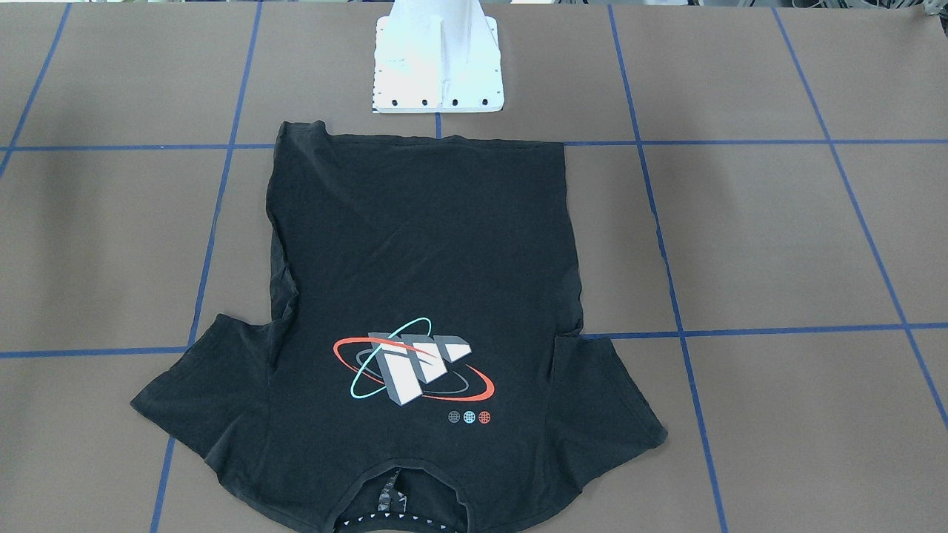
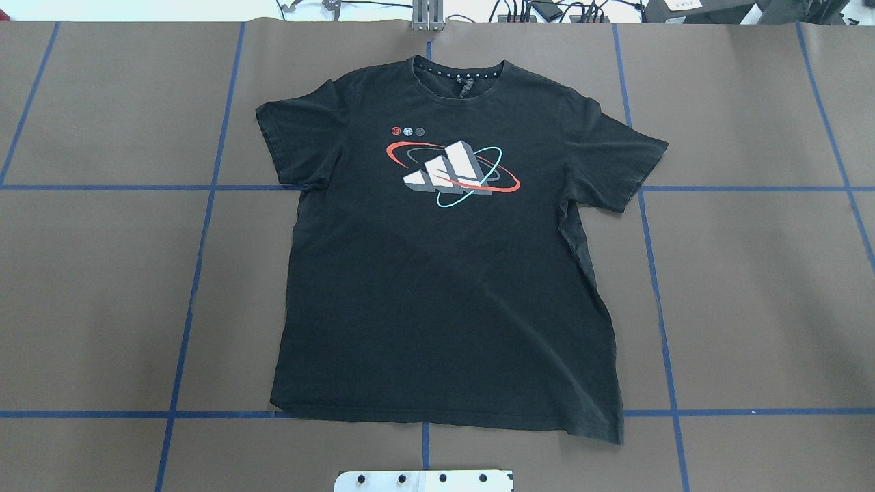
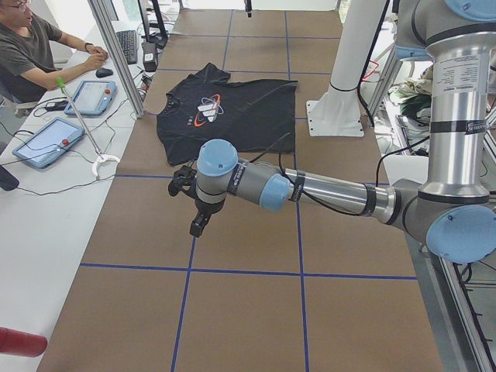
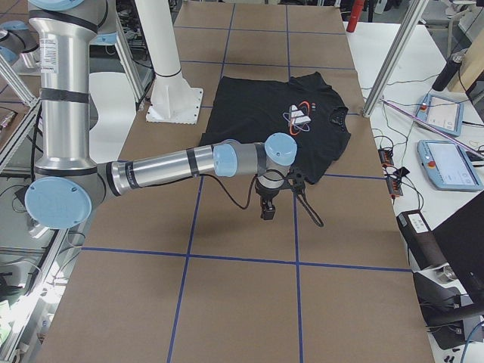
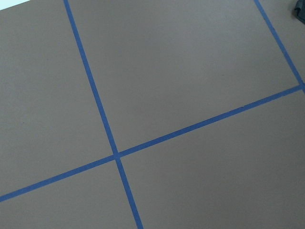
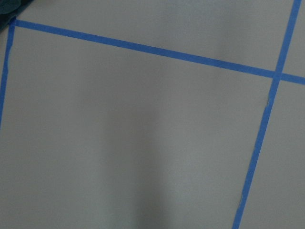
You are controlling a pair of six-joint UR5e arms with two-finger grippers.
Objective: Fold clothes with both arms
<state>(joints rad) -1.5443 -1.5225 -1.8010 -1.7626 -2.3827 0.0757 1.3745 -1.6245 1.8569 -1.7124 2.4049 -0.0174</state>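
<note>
Spotted the black T-shirt (image 2: 444, 273) spread flat, logo up, centre of the overhead frame, collar toward the top edge, on the brown table (image 2: 752, 287). Caught the left gripper (image 3: 196, 227) mid-frame in the left side view and the right gripper (image 4: 267, 214) mid-frame in the right one, both well apart from the cloth. Could not tell open or closed for either. Feared a pinch of only the top layer, or uneven lifts skewing the fold.

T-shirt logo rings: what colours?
Red and cyan, ringing the grey-white logo on the T-shirt; clearest overhead exterior.
</note>
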